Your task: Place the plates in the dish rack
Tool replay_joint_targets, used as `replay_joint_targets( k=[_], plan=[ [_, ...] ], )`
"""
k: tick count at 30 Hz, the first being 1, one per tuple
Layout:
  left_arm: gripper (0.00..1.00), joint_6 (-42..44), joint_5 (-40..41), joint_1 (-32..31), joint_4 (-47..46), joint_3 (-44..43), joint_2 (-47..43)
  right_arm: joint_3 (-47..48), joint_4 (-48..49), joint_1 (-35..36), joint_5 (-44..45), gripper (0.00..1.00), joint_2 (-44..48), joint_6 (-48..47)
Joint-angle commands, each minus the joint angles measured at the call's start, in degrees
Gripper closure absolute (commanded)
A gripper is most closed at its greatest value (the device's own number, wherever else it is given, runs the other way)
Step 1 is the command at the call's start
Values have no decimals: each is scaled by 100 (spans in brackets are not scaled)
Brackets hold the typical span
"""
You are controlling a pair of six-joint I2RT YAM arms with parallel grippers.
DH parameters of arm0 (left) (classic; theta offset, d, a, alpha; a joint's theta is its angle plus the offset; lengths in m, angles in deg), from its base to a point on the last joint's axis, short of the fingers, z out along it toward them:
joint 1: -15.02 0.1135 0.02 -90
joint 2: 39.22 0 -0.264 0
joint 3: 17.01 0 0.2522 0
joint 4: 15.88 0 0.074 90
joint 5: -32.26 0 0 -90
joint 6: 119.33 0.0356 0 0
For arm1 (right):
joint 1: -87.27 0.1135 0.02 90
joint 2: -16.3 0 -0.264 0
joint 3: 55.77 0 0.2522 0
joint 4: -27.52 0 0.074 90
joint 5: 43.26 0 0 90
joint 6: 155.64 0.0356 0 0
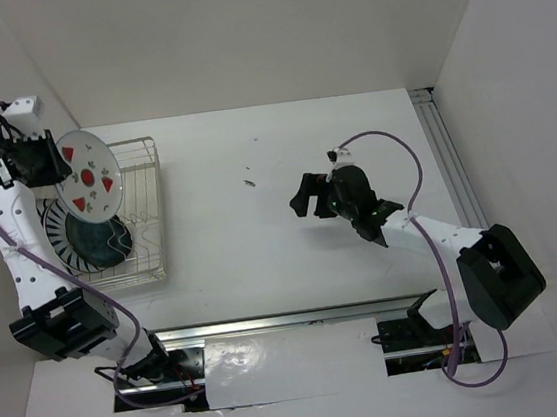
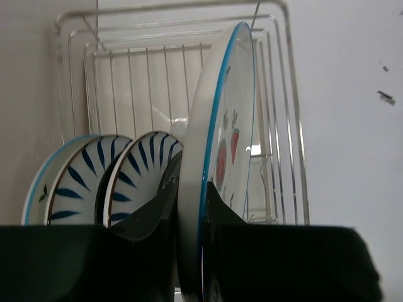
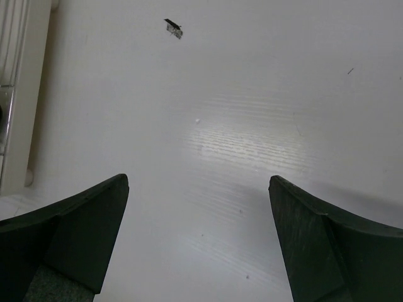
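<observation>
1. Loading looks well advanced: two striped plates (image 2: 141, 173) stand on edge in the dish rack (image 1: 143, 153), with a dark plate (image 1: 106, 238) seemingly leaning beside them; no plate lies loose on the desk (image 1: 264, 260) in the overhead view; the total racked cannot be counted.
2. The left hand (image 2: 189, 220) clamps a watermelon plate (image 2: 223, 145) by its rim, upright and edge-on, over the rack's far left corner and just beside the striped pair; it is not yet seated, and is likely among the last to slot.
3. The right hand (image 3: 198, 182) hangs with fingers spread wide and empty over bare desk, well apart from the rack.
</observation>
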Motion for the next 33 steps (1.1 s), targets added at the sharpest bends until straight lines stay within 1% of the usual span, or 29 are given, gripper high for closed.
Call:
replay_joint_targets(
  k=[1, 5, 14, 22, 28, 33],
  plan=[
    [100, 192, 577, 12, -490, 243, -463, 107, 68, 22, 206, 1, -187, -123],
    [100, 140, 930, 12, -542, 516, -577, 161, 129, 22, 31, 1, -391, -123],
    [100, 192, 1290, 12, -823, 1218, -841, 161, 191, 22, 30, 1, -505, -9],
    [100, 306, 1238, 12, -956, 1974, -1026, 161, 86, 22, 196, 1, -663, -9],
    [100, 306, 1116, 12, -1061, 2204, -1079, 161, 24, 22, 197, 1, -716, -9],
    [100, 253, 1001, 12, -1131, 2510, -877, 161, 24, 22, 197, 1, -716, -9]
  ],
)
